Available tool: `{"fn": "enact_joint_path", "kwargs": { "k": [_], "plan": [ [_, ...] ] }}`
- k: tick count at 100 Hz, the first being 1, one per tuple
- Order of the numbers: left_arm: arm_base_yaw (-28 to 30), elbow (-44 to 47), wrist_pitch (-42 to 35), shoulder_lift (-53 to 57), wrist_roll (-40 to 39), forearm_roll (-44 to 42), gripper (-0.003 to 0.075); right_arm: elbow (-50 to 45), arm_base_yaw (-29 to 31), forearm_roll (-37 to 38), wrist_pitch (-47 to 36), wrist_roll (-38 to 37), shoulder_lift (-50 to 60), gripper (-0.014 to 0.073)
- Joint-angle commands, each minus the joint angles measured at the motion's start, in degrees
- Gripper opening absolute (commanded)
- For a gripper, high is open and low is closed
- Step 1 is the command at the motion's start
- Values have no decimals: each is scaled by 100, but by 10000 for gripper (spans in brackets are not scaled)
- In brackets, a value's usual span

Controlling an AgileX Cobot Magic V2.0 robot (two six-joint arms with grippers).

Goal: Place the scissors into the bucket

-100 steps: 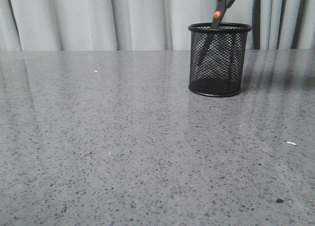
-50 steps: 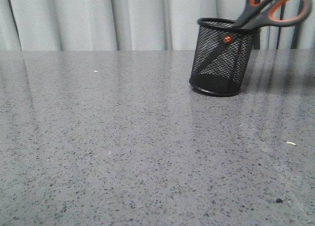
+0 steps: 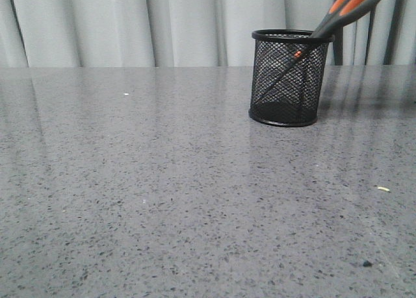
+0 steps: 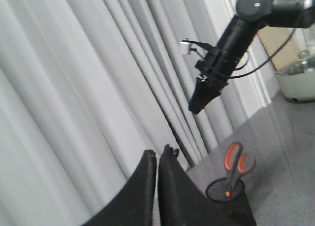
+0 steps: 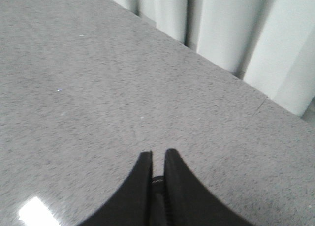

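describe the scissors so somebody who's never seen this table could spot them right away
Start at the grey speckled table and look toward its far right, where a black wire-mesh bucket stands before the pale curtain. The scissors lean in it, blades down, handles tilted out past the rim to the right. Their orange-lined grey handles and orange pivot dot are the only colour there.

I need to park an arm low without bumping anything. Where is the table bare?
The table is bare left of the bucket and across the whole near side, save small specks near the right. The only crowded spot is far right: the bucket, with the scissors leaning out rightward over its rim.
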State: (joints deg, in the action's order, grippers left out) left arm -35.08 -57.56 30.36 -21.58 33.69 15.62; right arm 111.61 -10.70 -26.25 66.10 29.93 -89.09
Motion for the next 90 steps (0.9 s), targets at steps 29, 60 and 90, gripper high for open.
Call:
{"fn": "enact_joint_path", "kwargs": {
  "k": [29, 60, 90],
  "plan": [
    [-36, 1795, -1643, 1148, -464, -31, -20, -2346, -2, -176, -168, 11, 2566, -46],
    [-36, 2592, -2191, 1421, -464, 287, -20, -6762, -2, -66, -4488, 52, 6456, -46],
    [-36, 3301, -2594, 1421, -464, 296, -20, -8318, -2, 92, -5088, 52, 7968, -46]
  ]
}}
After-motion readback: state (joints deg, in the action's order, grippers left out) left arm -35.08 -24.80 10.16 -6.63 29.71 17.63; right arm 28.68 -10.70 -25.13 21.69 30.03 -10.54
